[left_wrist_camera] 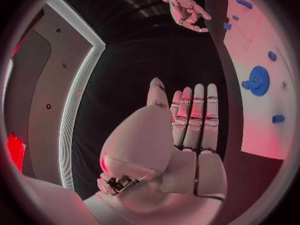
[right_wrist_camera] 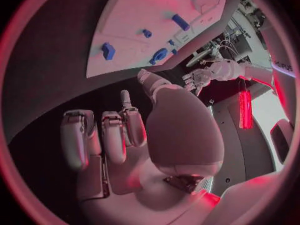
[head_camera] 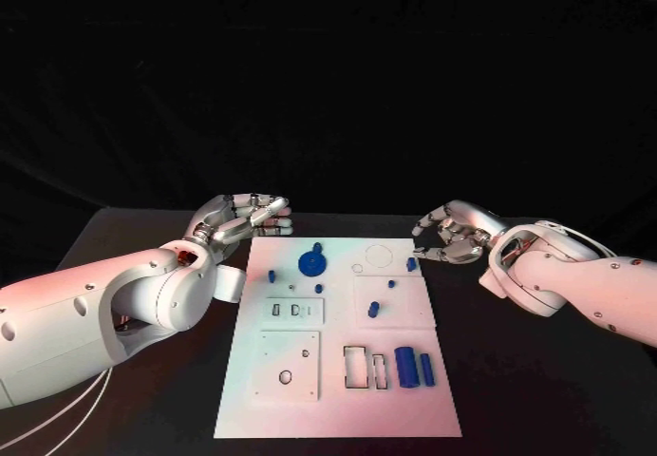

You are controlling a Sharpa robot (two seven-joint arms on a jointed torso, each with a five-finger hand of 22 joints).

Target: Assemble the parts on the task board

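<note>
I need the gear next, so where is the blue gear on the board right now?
In the head view the blue gear lies near the task board's far edge, left of centre, nearest the left hand.

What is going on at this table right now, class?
Neither hand is handling anything yet. The left hand and the right hand hover empty at the far corners of the task board, fingers apart. The blue gear, the cylinders and the other small blue parts lie untouched on the board, so assembly has not visibly started.
</note>
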